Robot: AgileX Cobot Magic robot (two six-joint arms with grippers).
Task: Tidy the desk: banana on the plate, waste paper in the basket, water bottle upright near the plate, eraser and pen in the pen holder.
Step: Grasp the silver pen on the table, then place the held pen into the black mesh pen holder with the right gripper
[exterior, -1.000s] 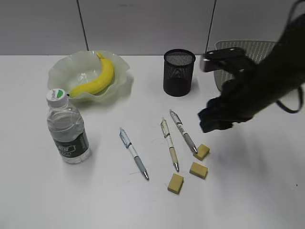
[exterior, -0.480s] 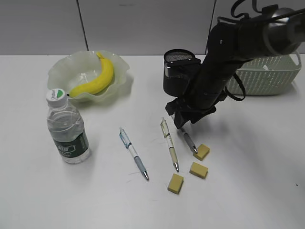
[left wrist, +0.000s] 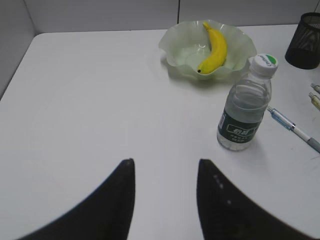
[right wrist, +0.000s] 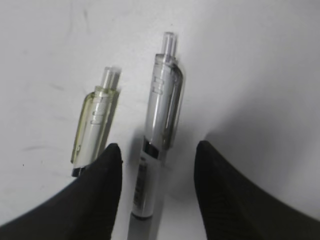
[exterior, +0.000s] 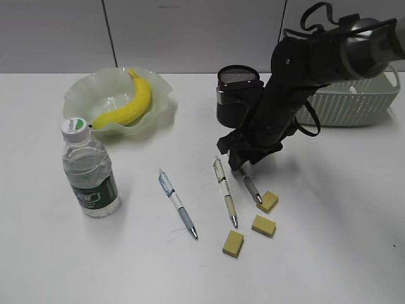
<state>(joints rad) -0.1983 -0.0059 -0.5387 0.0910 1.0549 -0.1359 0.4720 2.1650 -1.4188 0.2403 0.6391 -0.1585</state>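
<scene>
Just in front of the black mesh cylindrical pen holder (exterior: 237, 96), your right gripper (right wrist: 157, 187) is down over the rightmost grey-clear pen (right wrist: 157, 150), its two fingers spread wide on either side of the barrel, nothing gripped. Your left gripper (left wrist: 165, 192) hangs open and empty over the bare left of the white desk (left wrist: 100, 100). Far left, the yellow curved banana (exterior: 130, 101) lies in the pale green ruffled plate (exterior: 79, 95), with the clear water bottle (exterior: 88, 171) upright near it.

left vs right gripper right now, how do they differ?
The left gripper hangs open over bare desk, nothing between its fingers; the right gripper is open too, low, straddling the grey pen. The left gripper is out of the exterior view; the right's arm reaches past the pen holder.
</scene>
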